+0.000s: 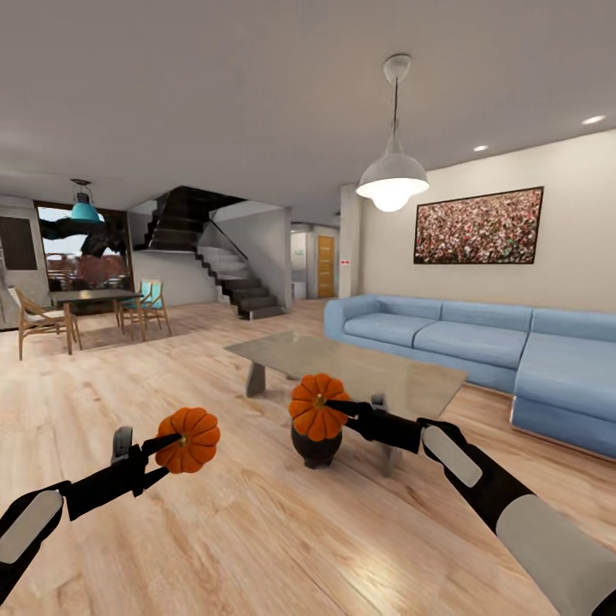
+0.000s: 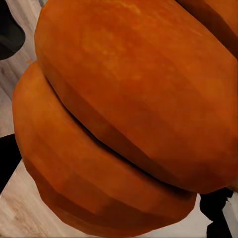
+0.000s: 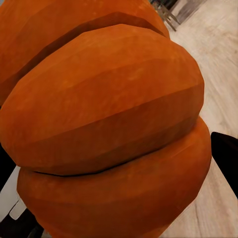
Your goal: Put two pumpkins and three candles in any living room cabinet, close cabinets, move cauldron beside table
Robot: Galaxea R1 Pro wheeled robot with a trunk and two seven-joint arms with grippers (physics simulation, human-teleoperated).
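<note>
Head view, near to far, clock directions taken on the picture.

Left gripper [image 1: 171, 445] at 8 o'clock, low in the view, pinching left pumpkin [image 1: 188, 439] at its stem end; pumpkin held clear above the wood floor [image 1: 257, 530]. Left wrist view: ribbed orange skin of same pumpkin [image 2: 134, 99] pressed right up against the camera.

Right gripper [image 1: 340, 409] just past centre toward 5 o'clock, clamped on right pumpkin [image 1: 318, 407], also held in the air. Right wrist view: orange ribs [image 3: 109, 114] close against the lens, floor strip alongside.

Directly under and behind right pumpkin: cauldron [image 1: 316, 447], black, standing on the floor, top half hidden by the pumpkin. Just beside near edge of table [image 1: 402, 376]; contact with table leg cannot be told.

Table at centre, glossy grey-beige top, slanted pale legs.

Beyond table, 3 o'clock: blue sofa [image 1: 479, 338] along wall, picture [image 1: 479, 225] above it. Pendant lamp [image 1: 392, 178] at 1 o'clock. Far, 10 o'clock: staircase [image 1: 222, 265], dining table [image 1: 94, 298] with chairs.
</note>
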